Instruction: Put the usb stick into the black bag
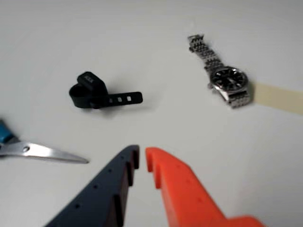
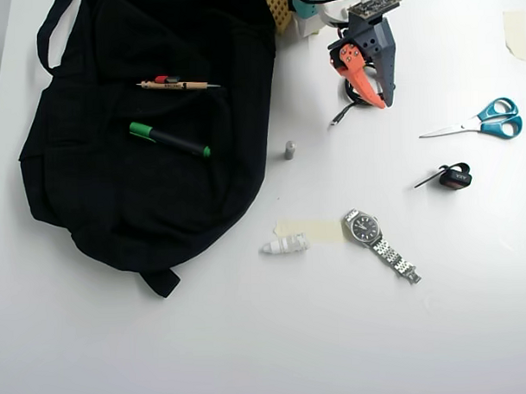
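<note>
Tool (image 1: pixel 142 158) jaws nearly closed, empty, scissors (image 1: pixel 33 149) cut off at left edge, usb stick (image 2: pixel 161 79) tiny on black bag (image 2: pixel 99 194)

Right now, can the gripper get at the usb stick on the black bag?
Probably yes: the usb stick lies uncovered on the black bag beside a pencil, and nothing blocks the gripper, though its jaws are almost shut.
</note>
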Controlling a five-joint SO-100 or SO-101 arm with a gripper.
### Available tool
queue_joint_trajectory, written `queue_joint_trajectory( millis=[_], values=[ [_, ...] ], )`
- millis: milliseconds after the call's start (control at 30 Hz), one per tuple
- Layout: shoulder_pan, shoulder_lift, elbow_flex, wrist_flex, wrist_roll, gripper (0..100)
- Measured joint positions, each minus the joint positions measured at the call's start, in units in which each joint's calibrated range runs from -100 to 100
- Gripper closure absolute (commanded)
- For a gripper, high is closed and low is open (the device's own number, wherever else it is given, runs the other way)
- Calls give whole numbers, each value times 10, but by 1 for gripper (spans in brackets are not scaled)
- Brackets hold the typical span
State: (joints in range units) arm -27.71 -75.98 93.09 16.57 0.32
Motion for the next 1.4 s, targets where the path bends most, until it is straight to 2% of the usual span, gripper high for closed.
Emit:
queue_joint_trajectory(
  millis=[200, 300, 533, 700, 1000, 1233, 1400],
  values=[
    [32, -193, -3, 196, 2, 98],
    [58, -221, -26, 253, 2, 98],
    [127, -223, -39, 302, -1, 98],
    [159, -223, -39, 340, -56, 98],
    [162, -224, -13, 460, -70, 98],
    [159, -224, 52, 506, 0, 98],
    [162, -224, 55, 541, 13, 98]
  ],
)
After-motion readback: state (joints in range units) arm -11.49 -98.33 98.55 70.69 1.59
